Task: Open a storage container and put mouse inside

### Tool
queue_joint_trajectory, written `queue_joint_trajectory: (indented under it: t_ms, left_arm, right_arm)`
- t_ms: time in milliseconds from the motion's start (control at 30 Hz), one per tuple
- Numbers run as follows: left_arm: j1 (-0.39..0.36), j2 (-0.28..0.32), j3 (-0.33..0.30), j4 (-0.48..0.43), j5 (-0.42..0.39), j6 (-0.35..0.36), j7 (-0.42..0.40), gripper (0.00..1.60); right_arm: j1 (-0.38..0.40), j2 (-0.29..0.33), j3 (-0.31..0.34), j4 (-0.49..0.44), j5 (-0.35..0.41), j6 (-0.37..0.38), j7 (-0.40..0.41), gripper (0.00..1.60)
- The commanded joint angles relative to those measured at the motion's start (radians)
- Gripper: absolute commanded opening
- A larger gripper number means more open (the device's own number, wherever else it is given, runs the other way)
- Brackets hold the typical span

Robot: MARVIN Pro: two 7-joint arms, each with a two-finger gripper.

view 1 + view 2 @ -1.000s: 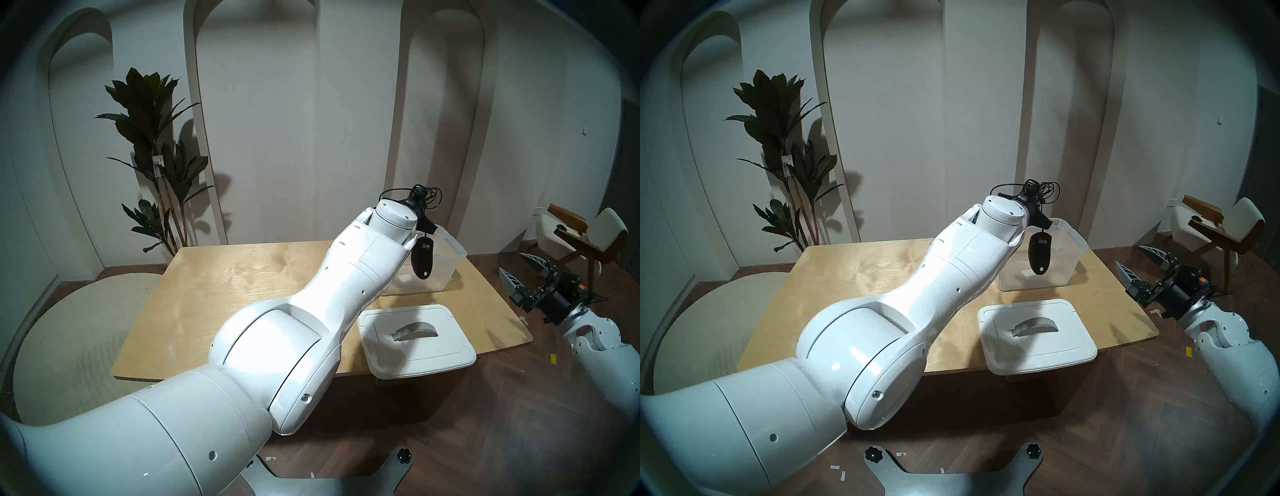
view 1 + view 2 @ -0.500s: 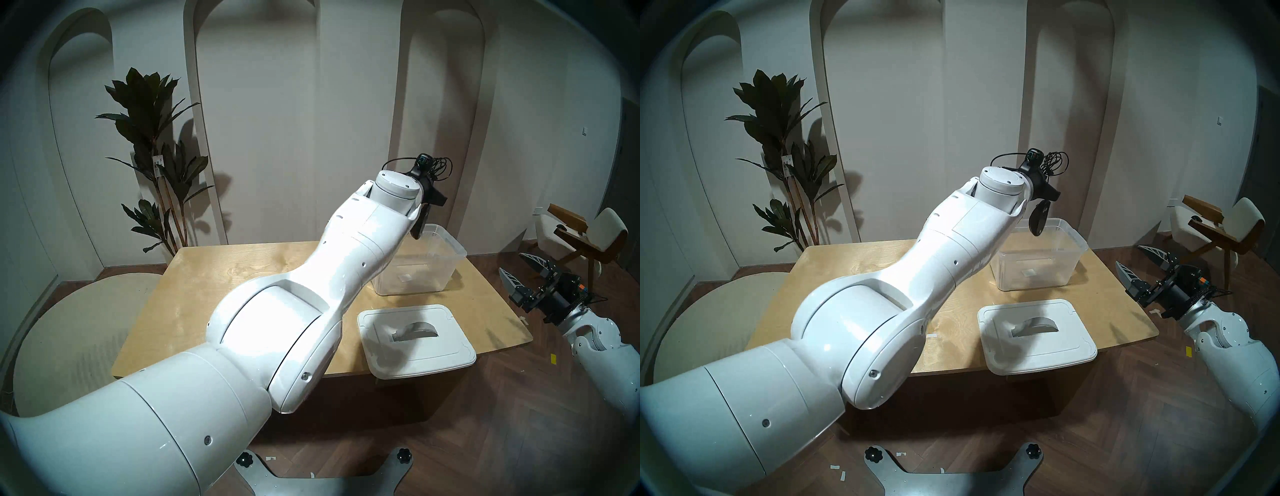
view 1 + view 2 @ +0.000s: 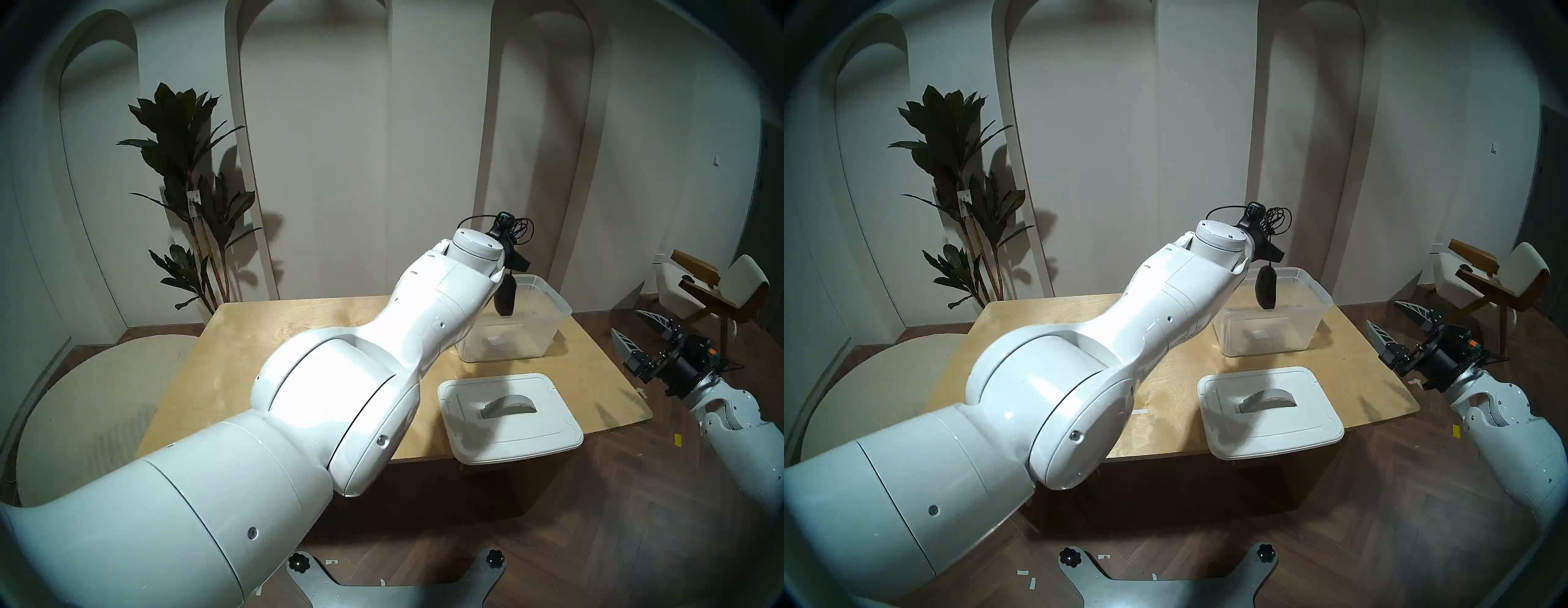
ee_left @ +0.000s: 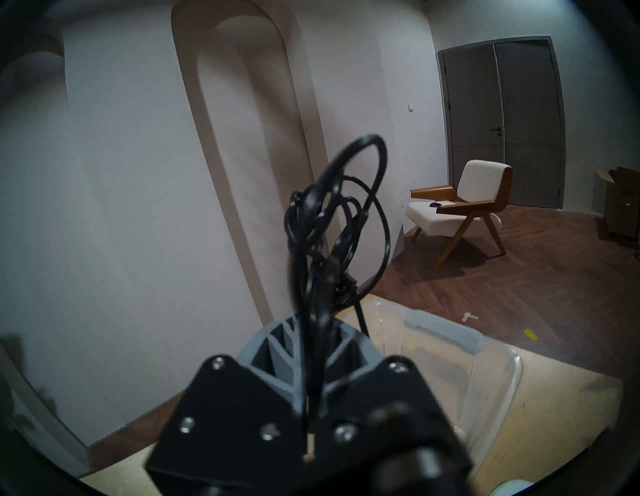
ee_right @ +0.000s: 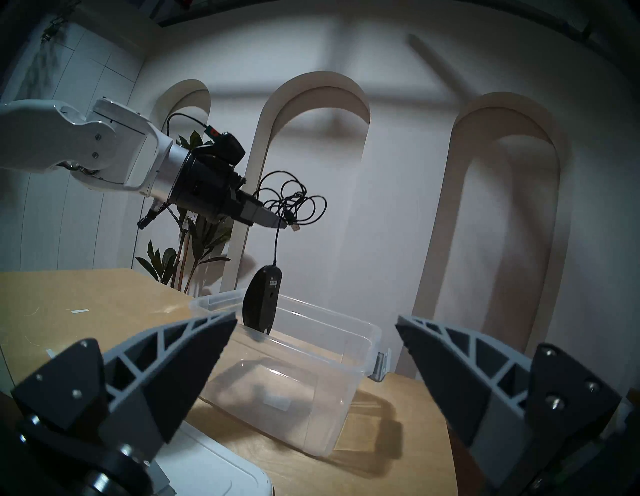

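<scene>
The storage container (image 3: 551, 299) is a clear plastic box standing open at the back right of the wooden table (image 3: 254, 339). Its white lid (image 3: 509, 418) with a grey arched handle lies in front of it. My left gripper (image 3: 524, 265) is shut on the bundled black cord (image 4: 311, 225). The black mouse (image 3: 505, 297) dangles from that cord over the box's left part. In the right wrist view the mouse (image 5: 261, 301) hangs with its lower end about level with the container's rim (image 5: 311, 363). My right gripper (image 3: 625, 321) is open and empty, off the table's right edge.
The lid (image 3: 1272, 407) overhangs the table's front edge. A grey latch (image 5: 381, 363) hangs on the box's right end. A tall plant (image 3: 191, 191) stands behind the table's left corner, and an armchair (image 3: 721, 288) sits at the far right. My left arm (image 3: 339, 382) spans the table.
My left gripper rose with the dangling mouse, then came part of the way down and slightly left. The mouse has spun on its cord. The right arm, box and lid have stayed put.
</scene>
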Motion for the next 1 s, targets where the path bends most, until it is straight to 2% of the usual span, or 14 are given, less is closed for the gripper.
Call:
queue_joint_trajectory:
  t_ms: [0, 300, 600, 867, 967]
  left_arm:
    - [-0.026, -0.006, 0.012, 0.028, 0.000, -0.015, 0.012, 1.60]
    - [-0.072, -0.006, 0.047, 0.073, 0.011, -0.015, 0.042, 1.60]
    - [-0.115, 0.010, 0.047, 0.085, 0.019, -0.048, 0.064, 1.60]
    - [-0.136, 0.067, 0.025, 0.071, 0.018, -0.153, 0.100, 1.60]
    - [-0.121, 0.093, 0.022, 0.048, 0.032, -0.202, 0.151, 1.60]
  right_arm:
    - [0.007, 0.005, 0.009, -0.003, 0.001, -0.003, 0.000, 1.60]
    - [0.009, 0.006, 0.008, -0.002, 0.002, -0.004, -0.001, 1.60]
    - [0.010, 0.007, 0.010, -0.002, 0.002, -0.005, -0.001, 1.60]
    - [0.008, 0.007, 0.014, -0.003, 0.003, -0.008, 0.001, 1.60]
    - [0.007, 0.007, 0.015, -0.003, 0.003, -0.009, 0.002, 1.60]
